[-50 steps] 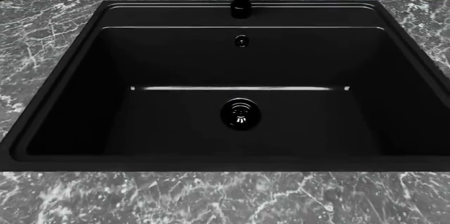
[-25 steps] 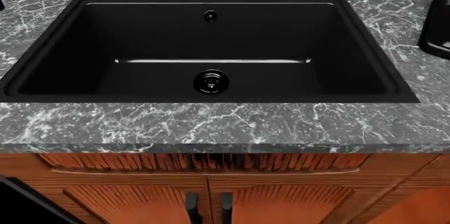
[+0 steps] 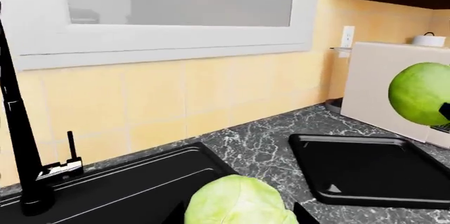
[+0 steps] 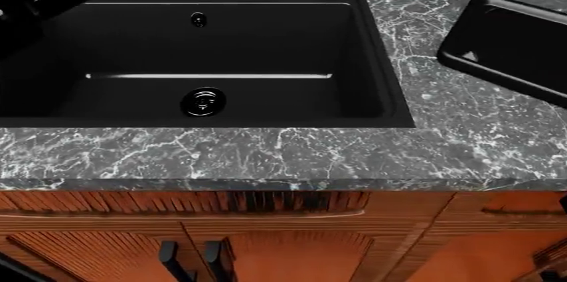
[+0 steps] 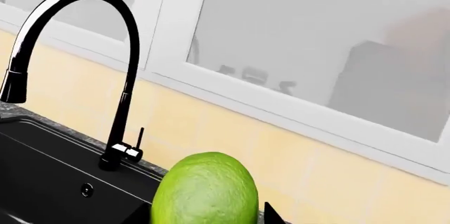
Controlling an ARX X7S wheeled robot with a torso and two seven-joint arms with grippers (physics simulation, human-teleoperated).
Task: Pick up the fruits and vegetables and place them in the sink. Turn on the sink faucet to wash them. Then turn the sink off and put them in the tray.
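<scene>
— So what takes up most of the scene?

— Mostly the grey, white-veined marble tabletop (image 4: 293, 152), with red-brown wooden cabinet doors (image 4: 265, 242) beneath its front edge. Set into it is the large rectangular matte black sink (image 4: 372, 63); the round drain (image 4: 203, 101) sits in its floor and a small overflow hole (image 4: 198, 20) in its back wall.

— And the tray?

— The shallow glossy black tray with rounded corners (image 4: 514, 50) lies on the tabletop just beside the sink, on the robot's right, a strip of marble between them. It holds nothing that I can see.

— The faucet?

— The tall glossy black faucet with a curved pipe (image 5: 105, 45) stands behind the basin against the yellow tiled wall (image 3: 176, 97), under a white-framed window (image 3: 176, 39). Its spray head (image 5: 14, 84) hangs over the sink.

— Where are the fruits and vegetables?

— Both are in the air. The smooth bright green lime (image 5: 205, 190) is clamped in the right gripper (image 5: 204, 216), whose dark fingers flank it. The pale yellow-green leafy ball (image 3: 239, 203) is held in the left gripper (image 3: 239, 218) above the sink. The left wrist camera also catches the lime up beside a cream appliance (image 3: 393, 87).
</scene>
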